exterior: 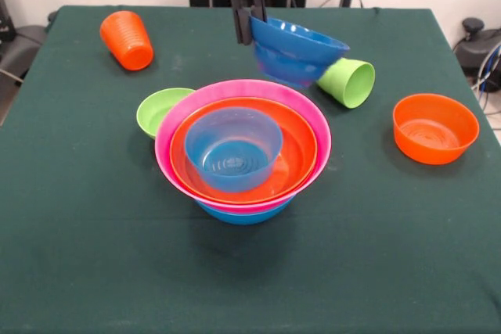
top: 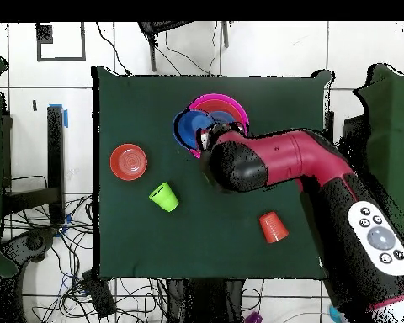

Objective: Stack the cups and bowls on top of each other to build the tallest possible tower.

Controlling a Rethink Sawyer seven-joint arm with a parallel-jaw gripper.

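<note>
The tower stands mid-table: a wide blue bowl at the bottom, then a pink bowl, an orange bowl and a small blue bowl nested in it. My gripper is shut on the rim of another blue bowl and holds it tilted above the tower's back right edge. This bowl also shows in the overhead view, over the tower's pink rim. The lime green cup lies on its side by the held bowl. The orange ribbed cup is at the far left.
A small lime-green bowl touches the tower's left side. A small orange bowl stands upright at the right. In the overhead view the arm covers part of the tower; the orange bowl, green cup and orange cup show.
</note>
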